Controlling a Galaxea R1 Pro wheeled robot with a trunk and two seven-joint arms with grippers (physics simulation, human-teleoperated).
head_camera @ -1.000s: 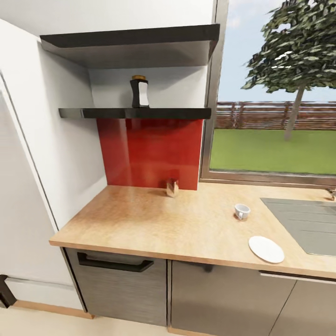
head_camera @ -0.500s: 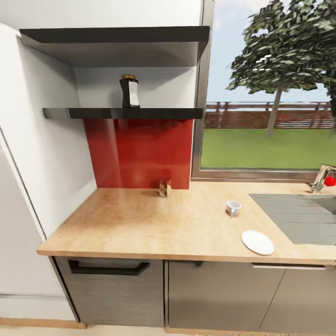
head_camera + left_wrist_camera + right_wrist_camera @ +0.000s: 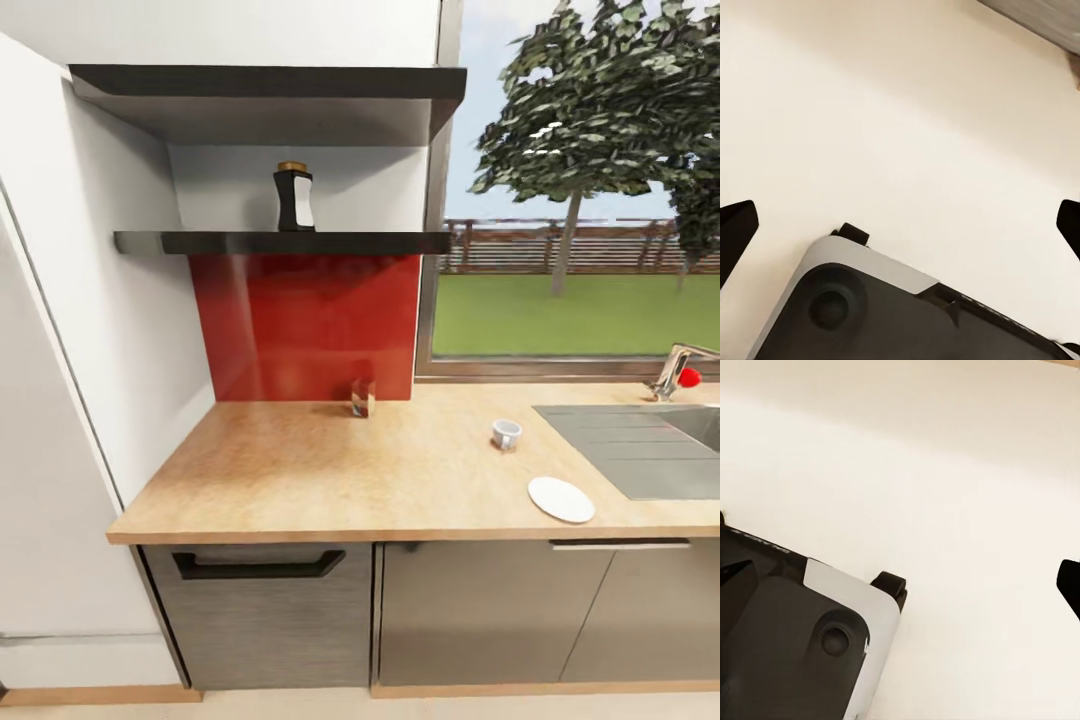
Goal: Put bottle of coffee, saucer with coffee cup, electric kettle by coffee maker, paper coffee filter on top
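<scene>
The dark bottle of coffee [image 3: 295, 198], with a gold cap and a white label, stands upright on the lower black shelf [image 3: 300, 242]. A small white coffee cup [image 3: 506, 433] sits on the wooden countertop [image 3: 330, 480], and the white saucer [image 3: 561, 499] lies apart from it near the front edge. A small brownish object [image 3: 362, 397] stands against the red backsplash. Both arms hang low. My left gripper [image 3: 900, 225] is open over the pale floor, fingertips [image 3: 735, 232] far apart and holding nothing. My right gripper [image 3: 900, 585] is open too, with one fingertip [image 3: 1069, 583] at the frame's edge.
A grey sink [image 3: 640, 445] with a faucet [image 3: 675, 370] is set into the counter at the right. A white tall panel [image 3: 70, 400] bounds the counter's left end. An upper shelf [image 3: 270, 85] overhangs the bottle. The robot's own base [image 3: 870, 307] sits below both grippers.
The whole picture has shifted as the camera moved; the counter now appears squarer on and the faucet has come into view. Bottle, cup and saucer keep their places.
</scene>
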